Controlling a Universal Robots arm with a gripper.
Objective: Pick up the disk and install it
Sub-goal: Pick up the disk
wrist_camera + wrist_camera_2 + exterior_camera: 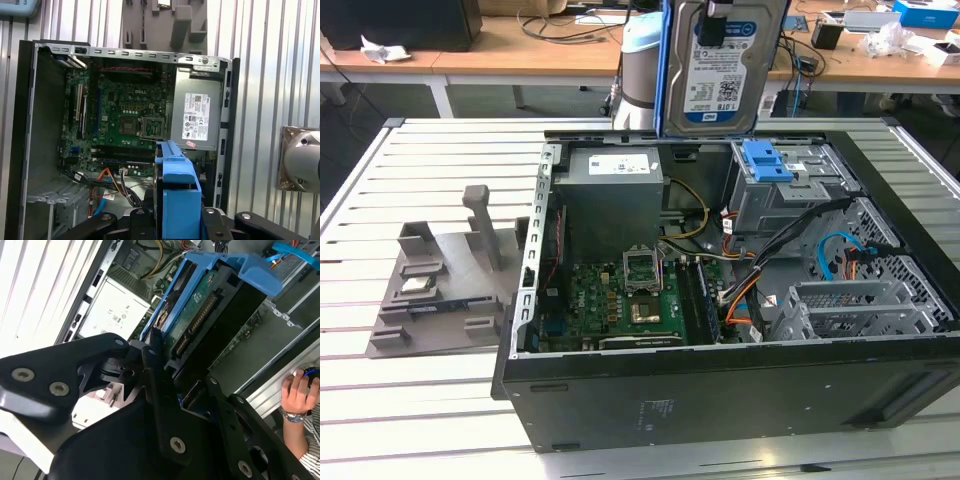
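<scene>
The claw grips the disk tight, high above the far side of the open computer. To do this well, it should probably hold the disk straight, line it up with the grey cage, and miss the wires.

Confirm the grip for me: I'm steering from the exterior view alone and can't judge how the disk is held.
Observer: In the second wrist view the gripper is shut on the disk, green circuit board facing that camera.
Operator: What lies under it?
Observer: In the first wrist view its blue carrier frame hangs above the open computer case, near the power supply.
Operator: Anyone close by?
Observer: A person's hand with a wristwatch, in the second wrist view.
</scene>
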